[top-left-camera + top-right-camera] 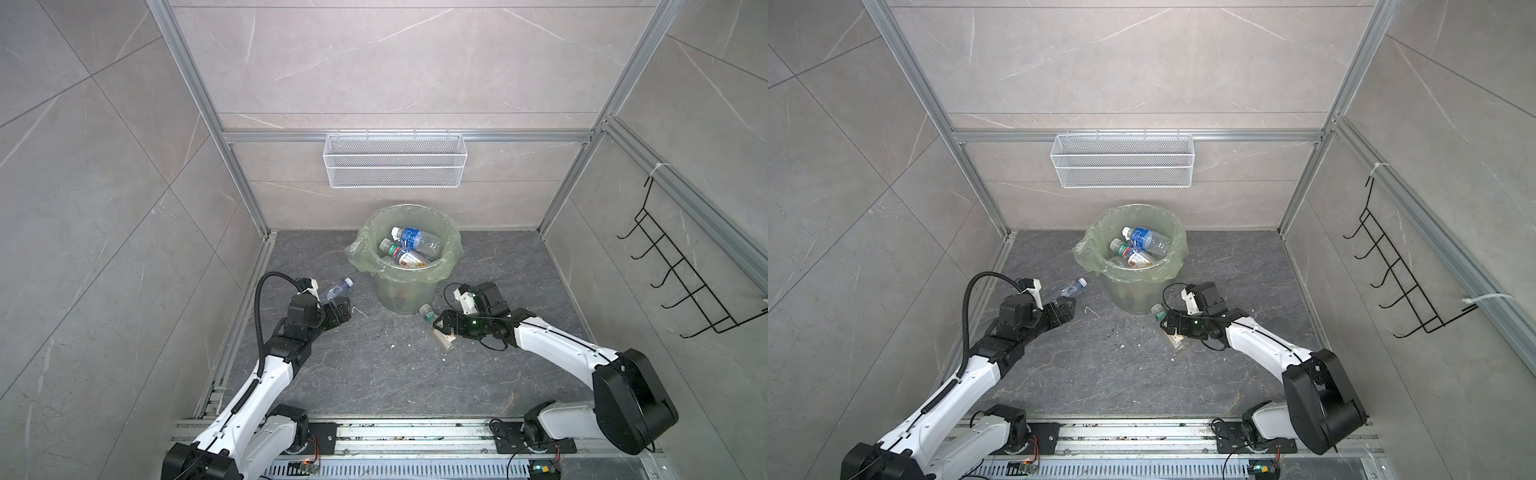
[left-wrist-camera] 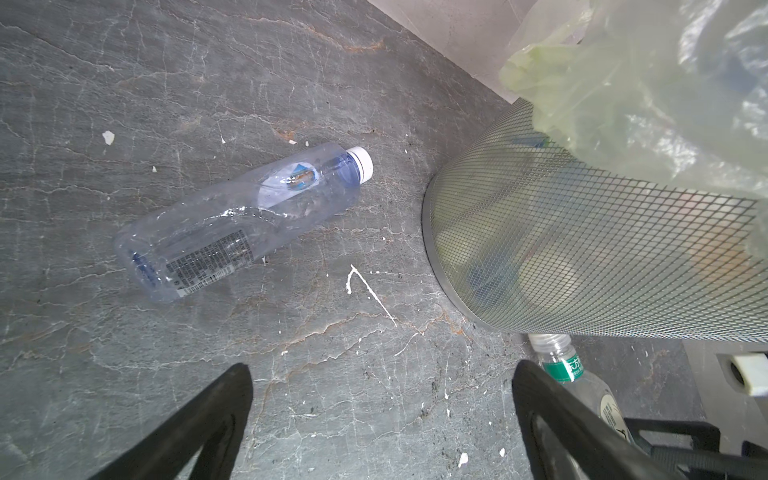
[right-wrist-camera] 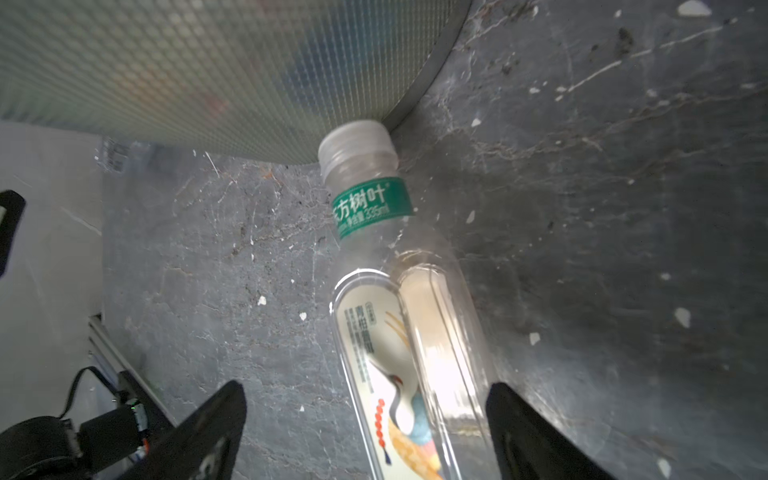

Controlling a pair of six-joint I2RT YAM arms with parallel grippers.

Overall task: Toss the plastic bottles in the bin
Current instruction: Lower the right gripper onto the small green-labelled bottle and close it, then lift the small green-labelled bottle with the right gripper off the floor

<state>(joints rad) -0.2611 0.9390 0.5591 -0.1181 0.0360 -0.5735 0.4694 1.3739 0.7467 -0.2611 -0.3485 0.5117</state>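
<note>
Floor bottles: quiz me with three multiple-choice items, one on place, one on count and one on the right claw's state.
1. Where is the cap of the green-banded bottle?
A. at the foot of the bin
B. inside the bin
C. far from the bin

2. How many bottles lie on the floor outside the bin?
A. none
B. two
C. five

3. The right claw is:
A. shut on a bottle and lifted
B. shut and empty
C. open, astride the green-banded bottle

Key:
1 A, the right wrist view shows the cap at the bin's base ring.
2 B, both top views show only the green-banded one and a clear blue-tinted bottle.
3 C, the claw gapes on either side of the bottle, which lies on the floor.
</note>
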